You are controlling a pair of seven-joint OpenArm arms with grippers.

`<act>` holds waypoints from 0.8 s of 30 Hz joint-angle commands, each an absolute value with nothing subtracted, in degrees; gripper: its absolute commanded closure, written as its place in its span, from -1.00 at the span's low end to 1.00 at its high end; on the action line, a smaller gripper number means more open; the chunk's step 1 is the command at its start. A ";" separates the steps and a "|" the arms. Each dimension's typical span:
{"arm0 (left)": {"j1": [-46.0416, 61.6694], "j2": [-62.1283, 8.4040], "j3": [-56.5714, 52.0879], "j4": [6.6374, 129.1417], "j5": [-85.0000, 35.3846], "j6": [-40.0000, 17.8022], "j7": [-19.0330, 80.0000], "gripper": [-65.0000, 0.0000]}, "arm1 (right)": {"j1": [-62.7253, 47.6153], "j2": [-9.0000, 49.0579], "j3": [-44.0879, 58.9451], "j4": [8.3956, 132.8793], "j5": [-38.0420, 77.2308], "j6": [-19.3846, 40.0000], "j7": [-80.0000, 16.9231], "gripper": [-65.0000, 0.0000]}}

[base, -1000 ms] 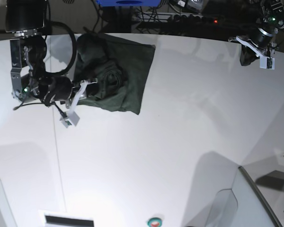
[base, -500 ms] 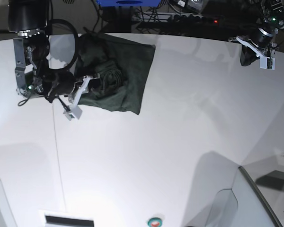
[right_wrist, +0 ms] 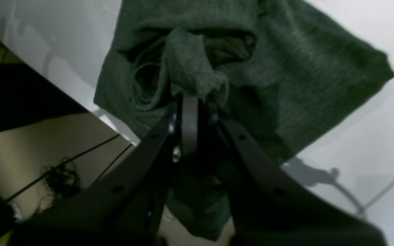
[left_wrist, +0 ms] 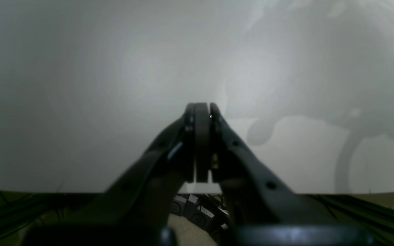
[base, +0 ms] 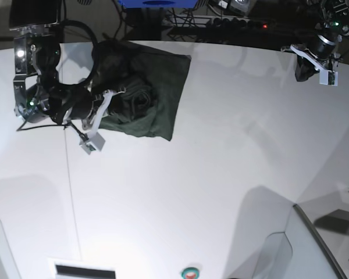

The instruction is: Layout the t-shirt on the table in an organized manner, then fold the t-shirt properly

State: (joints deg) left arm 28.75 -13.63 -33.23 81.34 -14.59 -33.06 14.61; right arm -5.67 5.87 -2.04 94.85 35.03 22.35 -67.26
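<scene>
The dark green t-shirt [base: 160, 99] lies bunched and partly doubled over at the far left of the white table [base: 209, 186]. My right gripper [base: 117, 96] sits at the shirt's left side. In the right wrist view this gripper [right_wrist: 190, 99] is shut on a raised fold of the t-shirt [right_wrist: 286, 68], and the cloth puckers around the tips. My left gripper [base: 305, 71] hovers at the table's far right edge, well away from the shirt. Seen from its wrist, the left gripper [left_wrist: 202, 107] is shut with nothing in it, over bare table [left_wrist: 80, 85].
A thin seam line [base: 70, 192] runs down the table's left part. Cables and a power strip [base: 238, 22] lie beyond the curved far edge. A grey fixture [base: 314, 244] stands at the near right corner, and a small green button [base: 190, 271] is at the front edge.
My right gripper's jaws have closed on a fold of the t-shirt, and the arm has shifted a little up and toward the shirt. The left arm has not moved.
</scene>
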 commanded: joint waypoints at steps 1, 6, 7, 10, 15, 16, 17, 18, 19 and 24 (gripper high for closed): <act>28.97 -14.46 -33.71 82.15 -15.25 -33.36 13.49 1.00 | -5.58 5.76 -3.56 96.57 36.18 22.64 -67.12 0.94; 28.97 -14.46 -33.71 82.15 -15.34 -33.36 13.49 1.00 | -6.46 5.76 -12.62 98.07 36.18 22.29 -66.77 0.94; 28.97 -14.46 -33.71 82.15 -15.34 -33.36 13.49 1.00 | -6.46 5.76 -14.55 98.07 36.09 22.29 -66.68 0.94; 28.97 -14.46 -33.71 82.15 -15.16 -33.36 13.49 1.00 | -6.46 5.23 -18.86 98.07 36.00 22.20 -66.77 0.93; 29.05 -14.46 -33.71 82.15 -15.16 -33.36 13.49 1.00 | -6.46 5.05 -23.25 98.07 36.00 20.35 -67.21 0.81; 29.05 -14.46 -33.71 82.15 -15.16 -33.36 13.49 1.00 | -6.46 5.05 -24.04 98.07 36.18 19.21 -67.30 0.69; 29.05 -14.46 -33.71 82.15 -15.16 -33.36 13.49 1.00 | -6.55 5.05 -24.75 98.07 36.18 18.59 -67.30 0.55; 29.05 -14.46 -33.71 82.15 -15.16 -33.36 13.49 1.00 | -6.64 5.05 -25.27 98.07 36.18 18.24 -67.30 0.41; 29.05 -14.46 -33.71 82.15 -15.16 -33.36 13.49 1.00 | -6.73 5.05 -25.54 98.07 36.18 17.98 -67.30 0.31; 28.97 -14.55 -33.71 82.15 -15.16 -33.36 13.49 1.00 | -6.64 5.49 -22.55 101.85 35.91 17.80 -67.03 0.23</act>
State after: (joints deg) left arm 28.73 -13.65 -33.23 81.34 -14.55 -33.06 14.63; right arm -7.49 5.63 -22.92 100.62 35.33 18.31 -67.79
